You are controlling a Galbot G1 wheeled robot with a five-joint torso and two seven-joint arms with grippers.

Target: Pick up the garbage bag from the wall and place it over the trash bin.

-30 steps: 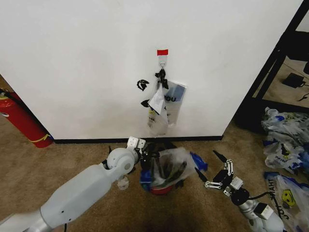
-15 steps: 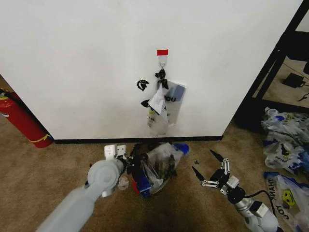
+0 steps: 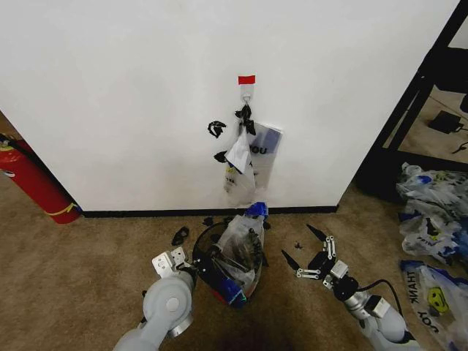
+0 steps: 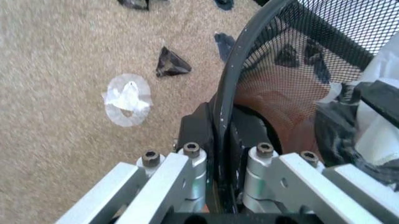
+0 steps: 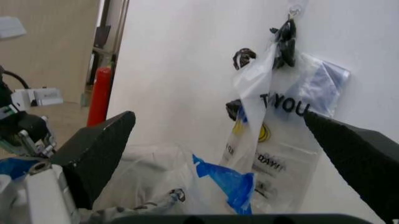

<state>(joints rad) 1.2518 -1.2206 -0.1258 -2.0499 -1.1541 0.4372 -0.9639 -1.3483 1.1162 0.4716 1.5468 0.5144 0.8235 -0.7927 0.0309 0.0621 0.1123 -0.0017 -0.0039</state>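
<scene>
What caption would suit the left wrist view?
Left gripper clamped on the trash bin rim, with the garbage bag inside, above carpet.

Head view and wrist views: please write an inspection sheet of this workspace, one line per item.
Surface: brown carpet.
Job's things: trash bin tilted, garbage bag draped partly over it.
Clutter: black scraps; white disc.
Grippers: left pincer shut on bin rim; right pincer open, beside the bin.
Cables: one on right arm.
Surroundings: wall, spare bags on hook, fire extinguisher, bag heap.
</scene>
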